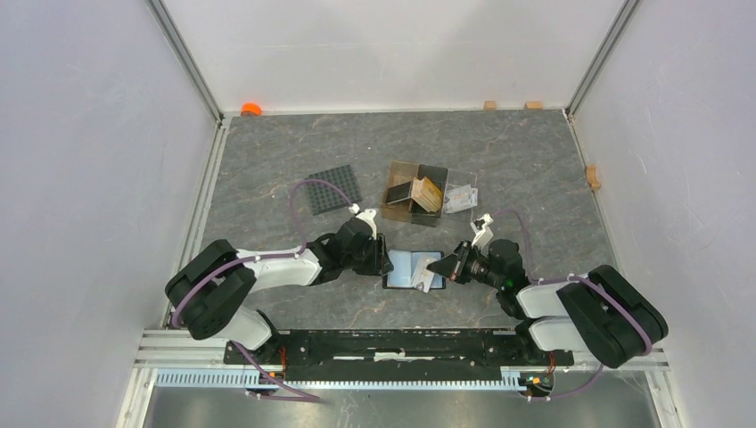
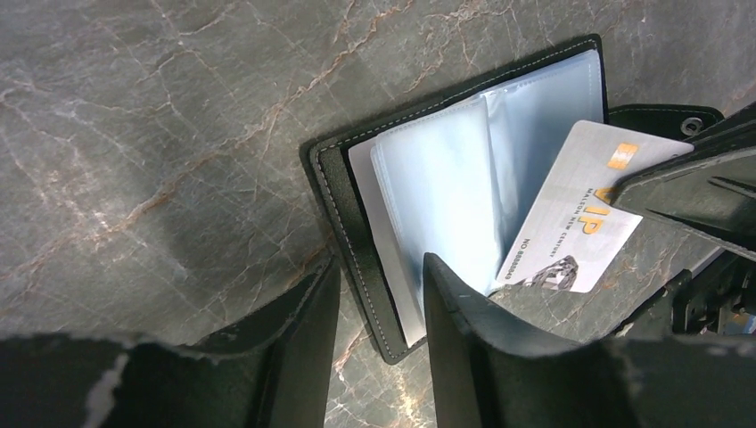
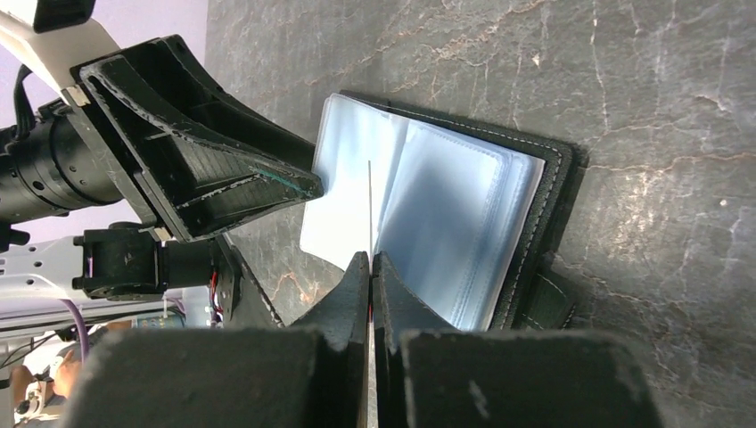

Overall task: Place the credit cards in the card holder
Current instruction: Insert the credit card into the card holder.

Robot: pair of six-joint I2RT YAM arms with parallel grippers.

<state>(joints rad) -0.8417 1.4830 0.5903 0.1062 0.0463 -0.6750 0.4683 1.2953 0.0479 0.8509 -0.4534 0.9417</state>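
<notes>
The card holder (image 1: pixel 408 268) lies open on the table between my two grippers, black outside with pale blue-grey sleeves (image 2: pixel 464 196). My left gripper (image 2: pixel 379 308) is open. Its fingers straddle the holder's near stitched edge, one on the table and one over the sleeves. My right gripper (image 3: pixel 370 260) is shut on a whitish credit card (image 2: pixel 571 227) with gold print. I see the card edge-on (image 3: pixel 369 209) in the right wrist view, its far end over the sleeves. More credit cards (image 1: pixel 430 191) lie in the clear tray.
Behind the holder stands a brown translucent compartment box (image 1: pixel 399 171), with a clear plastic tray (image 1: pixel 462 199) to its right. A black gridded mat (image 1: pixel 336 189) lies at the back left. White walls close in the table, with small wooden blocks (image 1: pixel 593 176) along them.
</notes>
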